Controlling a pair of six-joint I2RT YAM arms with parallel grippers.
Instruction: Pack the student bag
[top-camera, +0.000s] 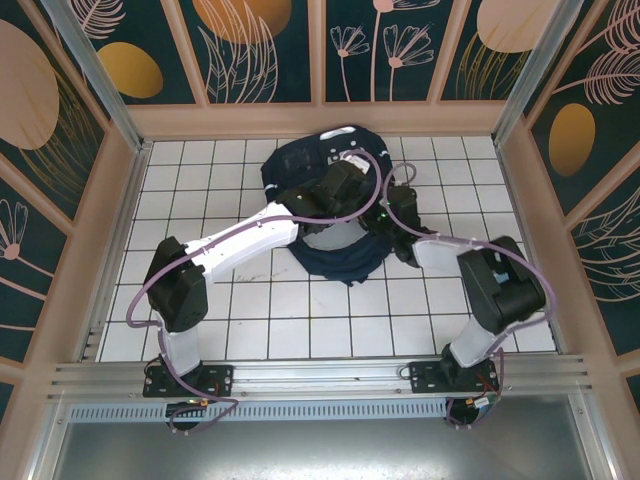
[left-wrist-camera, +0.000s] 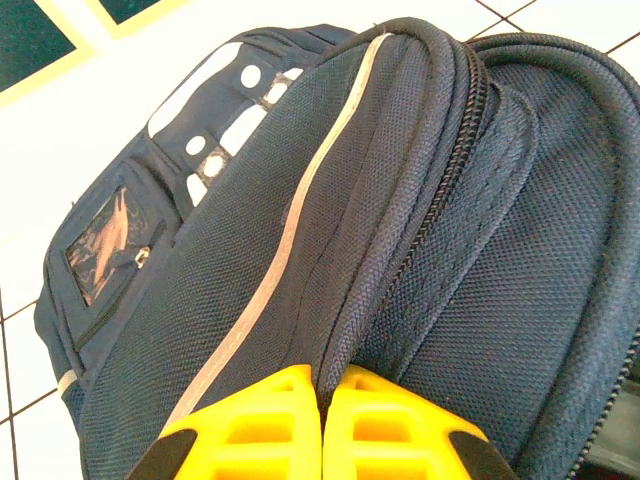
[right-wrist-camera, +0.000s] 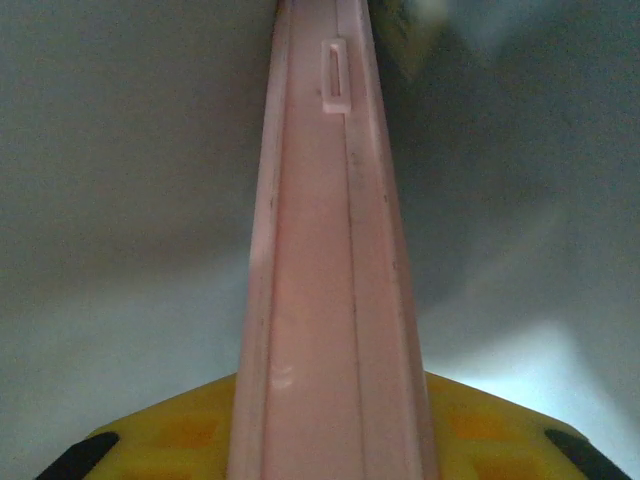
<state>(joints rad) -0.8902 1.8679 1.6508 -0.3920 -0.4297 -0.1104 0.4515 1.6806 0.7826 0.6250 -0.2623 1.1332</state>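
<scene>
With the student bag (top-camera: 290, 165) lying toward the far middle of the bench (top-camera: 260, 310), the left pincer (left-wrist-camera: 322, 400), clenched on its fabric fold beside the zipper (left-wrist-camera: 440, 190), should hold the mouth wide while the right pincer (right-wrist-camera: 330, 420), grasping a pink plastic piece (right-wrist-camera: 320, 250), slides it straight in.

student bag (top-camera: 296, 162): dark navy fabric, thin pale stripe, white patches; slumped on table (top-camera: 250, 310), centre, near far edge.

Left arm (top-camera: 245, 238) and right arm (top-camera: 440, 250) had white shells and black joints, lilac cables (top-camera: 135, 295) looped beside each, black bases (top-camera: 188, 381), yellow ribbed fingers (left-wrist-camera: 250, 430) had black parts at their outer sides.
</scene>
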